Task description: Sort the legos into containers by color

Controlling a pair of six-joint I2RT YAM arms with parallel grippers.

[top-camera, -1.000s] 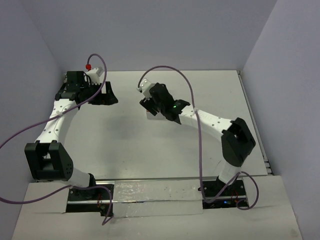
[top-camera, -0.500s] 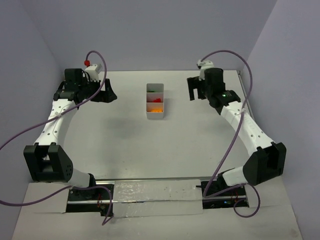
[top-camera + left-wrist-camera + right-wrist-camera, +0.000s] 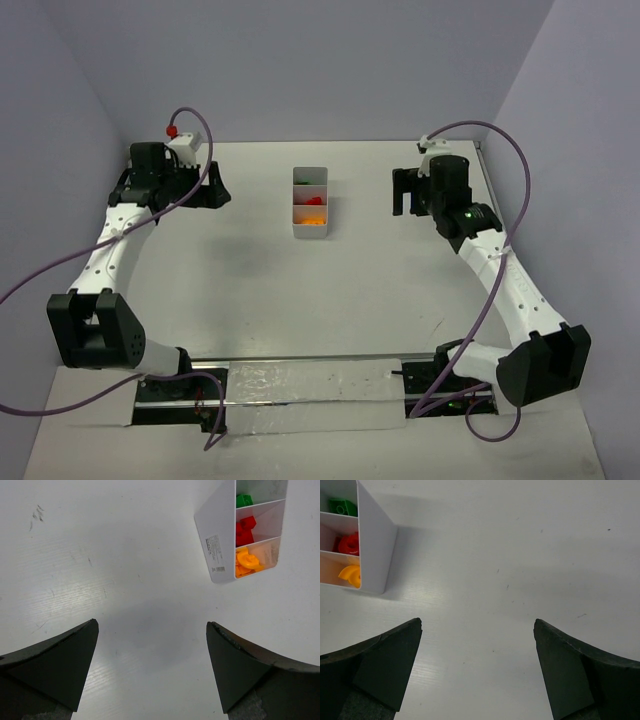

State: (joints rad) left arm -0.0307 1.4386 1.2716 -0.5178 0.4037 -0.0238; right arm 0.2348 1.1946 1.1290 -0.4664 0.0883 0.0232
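Note:
The white three-compartment tray point(image 3: 296, 206) stands at the back middle of the table. Green legos point(image 3: 302, 181) lie in its far compartment, red legos point(image 3: 312, 200) in the middle one, orange legos point(image 3: 313, 219) in the near one. It also shows in the left wrist view point(image 3: 215, 540) with green point(image 3: 244, 500), red point(image 3: 244, 530) and orange point(image 3: 246, 561) pieces, and in the right wrist view point(image 3: 376, 540). My left gripper point(image 3: 215, 187) is open and empty, left of the tray. My right gripper point(image 3: 404, 190) is open and empty, right of the tray.
Grey walls close in the table at the back and both sides. The right edge of the table point(image 3: 508, 250) runs close beside the right arm. A taped strip point(image 3: 310, 385) lies along the near edge between the arm bases.
My right arm swung away from over the tray to the right back of the table, uncovering the tray. The left arm has barely moved.

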